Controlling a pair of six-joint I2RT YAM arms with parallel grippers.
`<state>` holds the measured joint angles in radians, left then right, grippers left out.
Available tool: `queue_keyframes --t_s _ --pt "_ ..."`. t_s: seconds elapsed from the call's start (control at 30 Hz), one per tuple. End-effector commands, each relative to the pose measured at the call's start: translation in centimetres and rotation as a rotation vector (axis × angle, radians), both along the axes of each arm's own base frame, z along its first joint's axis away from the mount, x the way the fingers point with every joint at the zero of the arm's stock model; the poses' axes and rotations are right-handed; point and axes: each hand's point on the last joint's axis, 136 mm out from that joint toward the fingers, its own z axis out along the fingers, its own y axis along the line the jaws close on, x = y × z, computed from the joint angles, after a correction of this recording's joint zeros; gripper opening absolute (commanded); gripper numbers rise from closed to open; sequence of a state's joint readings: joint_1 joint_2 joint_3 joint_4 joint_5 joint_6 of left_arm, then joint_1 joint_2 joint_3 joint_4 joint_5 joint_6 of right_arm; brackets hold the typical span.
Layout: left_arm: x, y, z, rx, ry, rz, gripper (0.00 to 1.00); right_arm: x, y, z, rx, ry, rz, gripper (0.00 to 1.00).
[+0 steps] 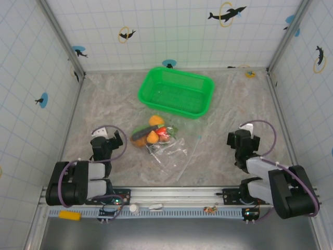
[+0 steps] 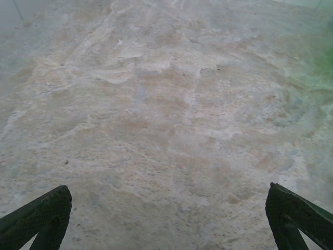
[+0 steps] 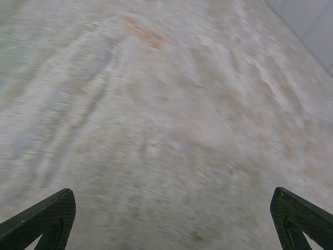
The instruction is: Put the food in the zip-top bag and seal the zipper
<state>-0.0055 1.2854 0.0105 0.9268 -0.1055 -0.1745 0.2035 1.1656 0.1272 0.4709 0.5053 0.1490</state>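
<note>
On the marbled surface (image 1: 104,99), roughly centre and slightly toward the arms, the food (image 1: 153,131) sits in one tight cluster: orange citrus (image 1: 155,121) on the far side, red strawberry (image 1: 162,131) right of middle, rounded orange piece (image 1: 152,137) on the near side, and a dark elongated piece (image 1: 139,134) on the left, cucumber or eggplant, can't tell which

Zip-top bag (image 1: 170,152): clear and crinkled, lying flat, spreading from the cluster toward the near right. Food is at its far-left end and touching it. From above I can't tell if the pieces are inside the plastic or just resting against it, and can't tell if the mouth is sealed

Green basket (image 1: 176,91) sits just beyond the cluster toward the back wall, close but apart, turned slightly off square

Left end effector (image 1: 107,136): left of the food, near it, not touching. Jaws wide, nothing held. Its wrist camera shows the dark fingers (image 2: 39,216) in the bottom corners with bare surface between them

Right end effector (image 1: 243,136): right of the bag, well apart from it. Jaws wide, nothing held. Fingers (image 3: 41,219) are at the bottom corners of its wrist view, bare surface between, picture a bit blurred

Both arms are folded back near their bases at the near rail (image 1: 171,194)
</note>
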Motion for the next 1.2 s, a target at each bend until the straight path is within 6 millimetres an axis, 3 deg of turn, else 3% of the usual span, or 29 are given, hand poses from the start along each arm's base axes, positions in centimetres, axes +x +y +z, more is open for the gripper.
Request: queue_keyframes --t_s 0.0,0.13,0.27,0.3,0.37,0.4,0.47,0.6,0.63,0.77,1.0,1.1,1.17 --pt "0.9 0.6 1.6 0.057 -0.073 0.011 0.98 1.0 -0.1 1.3 0.085 -0.131 -0.017 0.99" --pt "2.2 -1.5 1.4 0.105 -0.062 -0.146 0.98 1.7 0.3 1.0 0.123 -0.183 0.015 0.99" --pt "0.6 1.5 2.7 0.109 -0.179 0.052 0.97 3.4 -0.2 0.8 0.115 -0.159 0.02 0.99" --pt "0.6 1.6 2.8 0.109 -0.189 0.059 0.98 3.7 -0.3 1.1 0.121 -0.173 0.043 0.99" --pt "1.3 1.2 1.3 0.108 -0.101 0.027 0.98 3.9 -1.2 0.8 0.195 -0.189 0.029 0.99" --pt "1.3 1.2 1.8 0.106 -0.129 0.024 0.98 4.0 -1.5 1.0 0.235 -0.218 0.036 0.99" --pt "1.3 1.2 1.3 0.101 -0.106 0.018 0.98 4.5 -0.8 0.6 0.247 -0.179 0.071 0.99" --pt "1.4 1.1 1.4 0.099 -0.11 0.015 0.98 1.1 3.2 2.0 0.148 -0.295 0.299 0.99" --pt "1.4 1.1 1.4 0.101 -0.113 0.015 0.98 0.8 3.1 3.4 0.097 -0.36 0.29 0.99" --pt "1.4 1.1 1.3 0.098 -0.108 0.012 0.98 2.6 0.6 1.5 0.135 -0.267 0.132 0.99" --pt "1.6 -0.4 1.1 0.085 -0.102 -0.087 0.98 2.4 0.7 1.7 0.124 -0.276 0.133 0.99" --pt "1.6 -0.5 1.1 0.075 -0.102 -0.094 0.98 2.4 0.7 1.6 0.123 -0.274 0.134 0.99" --pt "1.5 0.8 1.2 0.084 -0.102 -0.017 0.97 2.4 0.7 1.7 0.123 -0.276 0.134 0.99"
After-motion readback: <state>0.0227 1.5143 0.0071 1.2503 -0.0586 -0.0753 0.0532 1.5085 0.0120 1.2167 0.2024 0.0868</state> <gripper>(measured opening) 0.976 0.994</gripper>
